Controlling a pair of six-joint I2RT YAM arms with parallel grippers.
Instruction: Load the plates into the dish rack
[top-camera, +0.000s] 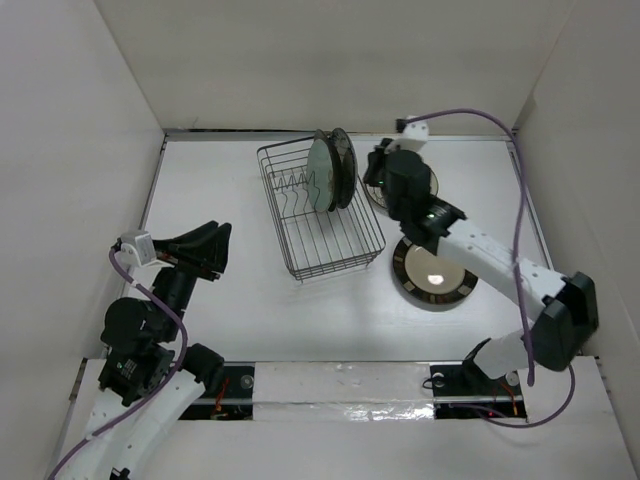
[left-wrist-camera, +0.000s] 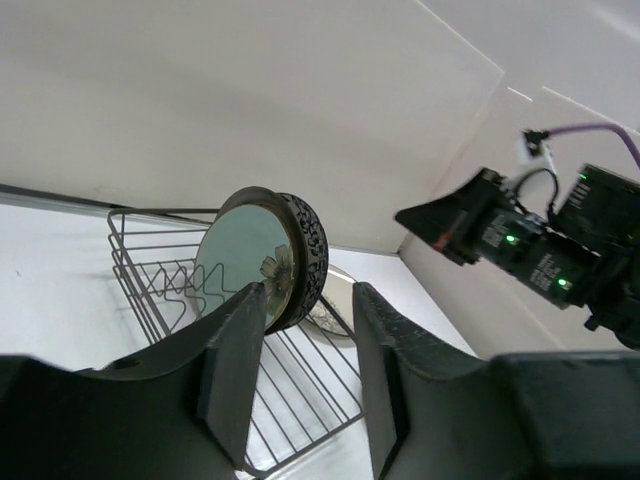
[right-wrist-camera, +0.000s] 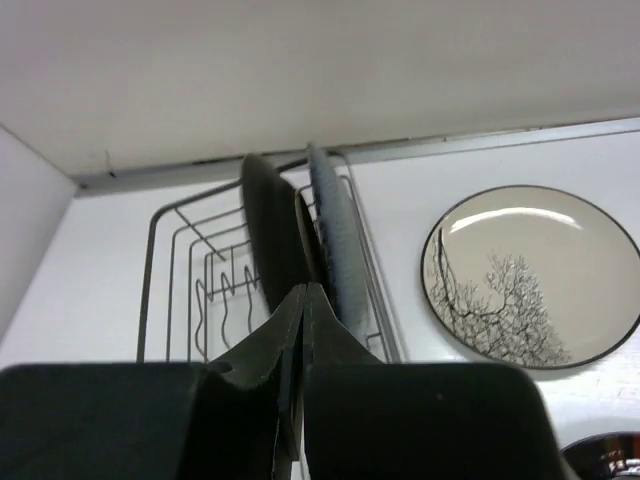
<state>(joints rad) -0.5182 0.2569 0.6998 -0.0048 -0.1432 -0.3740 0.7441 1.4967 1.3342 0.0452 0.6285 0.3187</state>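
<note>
The black wire dish rack (top-camera: 330, 235) stands mid-table. A pale green plate (top-camera: 321, 173) and a black-white patterned plate (top-camera: 344, 165) stand upright at its far end; both show in the left wrist view (left-wrist-camera: 245, 250), (left-wrist-camera: 312, 245). A beige plate is not made out. The cream branch-motif plate (right-wrist-camera: 530, 275) lies flat right of the rack, partly under my right arm in the top view. The dark-rimmed cream-centre plate (top-camera: 433, 272) lies flat nearer. My right gripper (right-wrist-camera: 303, 292) is shut and empty, just right of the standing plates (top-camera: 374, 163). My left gripper (top-camera: 220, 245) is open and empty, left of the rack.
White walls enclose the table on the far, left and right sides. The rack's near half holds only bare tines (top-camera: 295, 185). A purple cable (top-camera: 520, 200) arcs over the right arm.
</note>
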